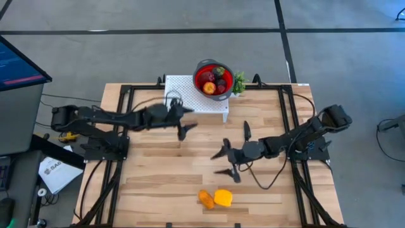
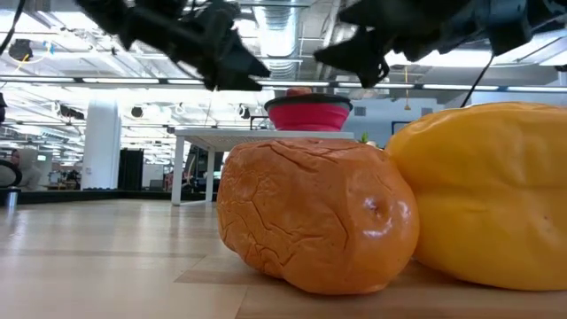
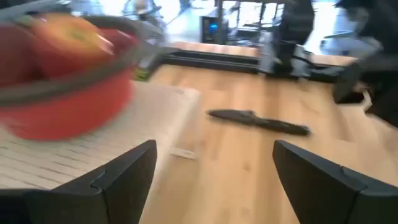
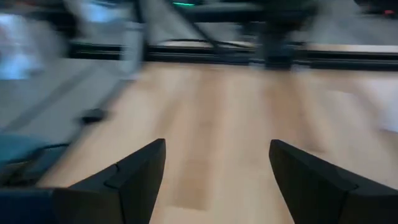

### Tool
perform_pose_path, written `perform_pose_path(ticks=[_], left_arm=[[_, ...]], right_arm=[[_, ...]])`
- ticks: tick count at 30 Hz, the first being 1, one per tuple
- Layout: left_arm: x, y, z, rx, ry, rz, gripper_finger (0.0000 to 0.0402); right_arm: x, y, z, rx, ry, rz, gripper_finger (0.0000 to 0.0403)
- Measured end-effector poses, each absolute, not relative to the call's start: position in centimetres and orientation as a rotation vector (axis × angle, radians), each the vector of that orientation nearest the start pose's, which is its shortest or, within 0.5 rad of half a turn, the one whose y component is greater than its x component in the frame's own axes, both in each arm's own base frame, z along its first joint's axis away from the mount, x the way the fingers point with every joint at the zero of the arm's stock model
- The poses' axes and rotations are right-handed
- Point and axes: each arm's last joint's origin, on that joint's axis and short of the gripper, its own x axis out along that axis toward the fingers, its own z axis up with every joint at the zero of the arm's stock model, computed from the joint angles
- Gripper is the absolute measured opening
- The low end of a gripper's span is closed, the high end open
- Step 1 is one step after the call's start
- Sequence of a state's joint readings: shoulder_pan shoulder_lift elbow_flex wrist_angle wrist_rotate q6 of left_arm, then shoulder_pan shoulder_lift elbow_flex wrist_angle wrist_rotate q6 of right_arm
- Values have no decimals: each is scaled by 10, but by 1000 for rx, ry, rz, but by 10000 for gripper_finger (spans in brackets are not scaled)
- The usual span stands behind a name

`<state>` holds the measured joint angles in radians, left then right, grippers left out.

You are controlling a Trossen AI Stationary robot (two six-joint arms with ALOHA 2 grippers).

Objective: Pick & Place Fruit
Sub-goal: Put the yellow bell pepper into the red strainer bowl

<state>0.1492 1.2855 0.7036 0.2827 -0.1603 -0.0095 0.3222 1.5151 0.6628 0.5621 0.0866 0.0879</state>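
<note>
Two pieces of fruit lie side by side near the table's near edge: an orange one (image 1: 205, 199) (image 2: 314, 217) and a larger yellow one (image 1: 223, 197) (image 2: 487, 195). Several more pieces, red, dark purple and yellow-orange, sit in the red bowl with the grey rim (image 1: 212, 80) (image 3: 62, 81) at the far edge. My left gripper (image 1: 188, 121) (image 3: 214, 180) hangs open above the table, just near of the bowl's white board. My right gripper (image 1: 223, 164) (image 4: 217, 180) is open too, above mid-table and far of the two loose fruits.
The bowl stands on a white slatted board (image 1: 190, 95) (image 3: 93, 155). A slim black knife (image 1: 247, 131) (image 3: 258, 121) lies on the wood partly under my right gripper's wrist. A green leafy thing (image 1: 239, 82) sits right of the bowl. Black frame rails run along the table's sides.
</note>
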Motion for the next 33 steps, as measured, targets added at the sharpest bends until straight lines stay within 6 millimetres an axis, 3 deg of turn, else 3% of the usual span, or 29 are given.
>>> perform_pose_path(ticks=[6,9,13,16,20,26,33], left_arm=[[254,10,204,-65,255,191,303],[247,-3,192,-98,248,177,301],[241,-15,184,-136,259,202,301],[238,-23,181,-151,260,211,301],[237,-34,183,-152,240,208,301],[235,-50,185,-214,212,178,301],[232,-61,187,-277,197,134,301]], right_arm=[[285,109,187,184,386,417,288],[281,125,185,194,478,476,308],[278,150,197,157,659,550,343],[270,165,203,88,832,459,357],[254,187,203,24,860,251,354],[218,232,174,37,718,50,335],[209,276,121,74,518,-46,333]])
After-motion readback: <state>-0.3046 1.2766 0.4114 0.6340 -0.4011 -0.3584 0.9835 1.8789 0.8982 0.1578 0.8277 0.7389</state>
